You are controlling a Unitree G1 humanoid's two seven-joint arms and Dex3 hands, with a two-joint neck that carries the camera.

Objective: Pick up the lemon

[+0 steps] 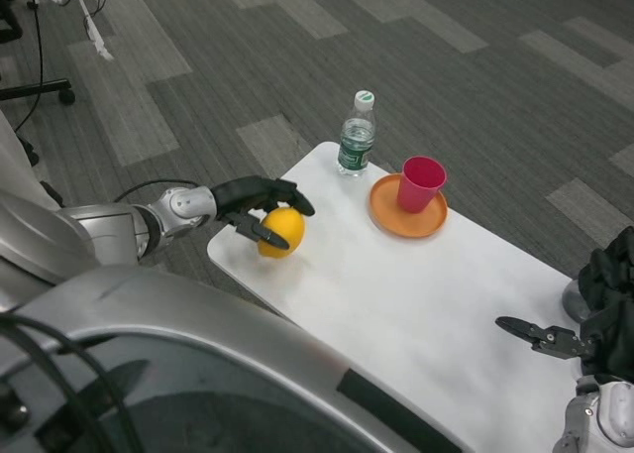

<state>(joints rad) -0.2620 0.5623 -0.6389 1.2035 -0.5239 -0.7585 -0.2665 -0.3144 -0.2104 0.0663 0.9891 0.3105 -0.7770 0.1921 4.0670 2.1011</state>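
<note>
The lemon (pixel 281 232) sits on the white worktop (pixel 416 304), close to its left corner and near the left edge. The left robot hand (pixel 260 207) is on it: the black fingers curl over the top and the near side of the yellow fruit, so the hand grips the lemon, though I cannot tell if the lemon is lifted or touches the surface. The silver forearm (pixel 129 225) reaches in from the left, past the worktop edge. Farther along, near the far edge, an orange plate (pixel 391 215) lies flat, and a pink cup (pixel 421 182) stands upright on it. Just beside the plate, at the far corner, a clear water bottle (pixel 356 136) with a white cap and green label stands upright. The right robot hand (pixel 555 339) is at the right edge of the worktop, well apart from the lemon; one finger points out over the surface and it holds nothing. Grey carpet (pixel 396 56) with paler patches covers the floor around.
</note>
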